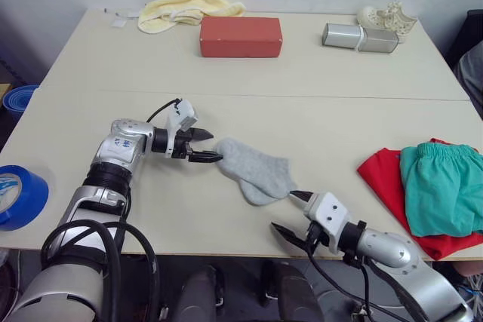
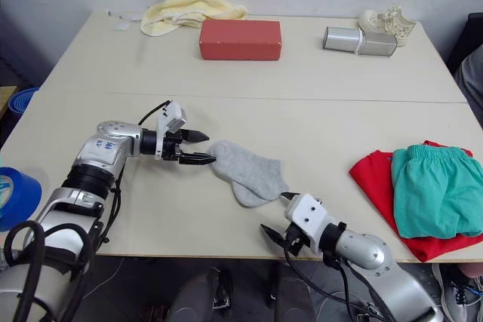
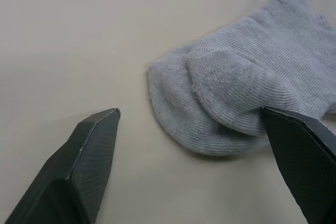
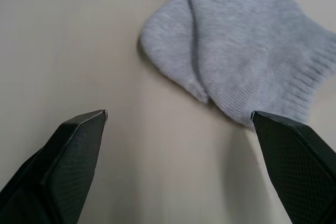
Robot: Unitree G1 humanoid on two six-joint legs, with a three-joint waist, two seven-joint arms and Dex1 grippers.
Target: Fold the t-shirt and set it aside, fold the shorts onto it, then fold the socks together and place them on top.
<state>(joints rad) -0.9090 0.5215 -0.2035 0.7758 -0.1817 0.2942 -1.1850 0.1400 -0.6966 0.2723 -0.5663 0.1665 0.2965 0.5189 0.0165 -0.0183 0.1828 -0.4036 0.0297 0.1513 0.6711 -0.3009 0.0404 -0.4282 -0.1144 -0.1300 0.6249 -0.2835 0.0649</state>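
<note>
where two socks (image 1: 253, 170) overlap, two end effectors gape.

The socks (image 3: 247, 98) are showing a soft ribbed knit, slightly fuzzy. The table (image 1: 302, 81) is looking smooth and matt. The left gripper's fingers (image 3: 89, 156) are showing matt black plastic with a fine mesh texture. The t-shirt (image 1: 385, 179) and shorts (image 1: 441, 186) are lying as soft matt cloth.

head stereo overhead, wrists close-up
</note>
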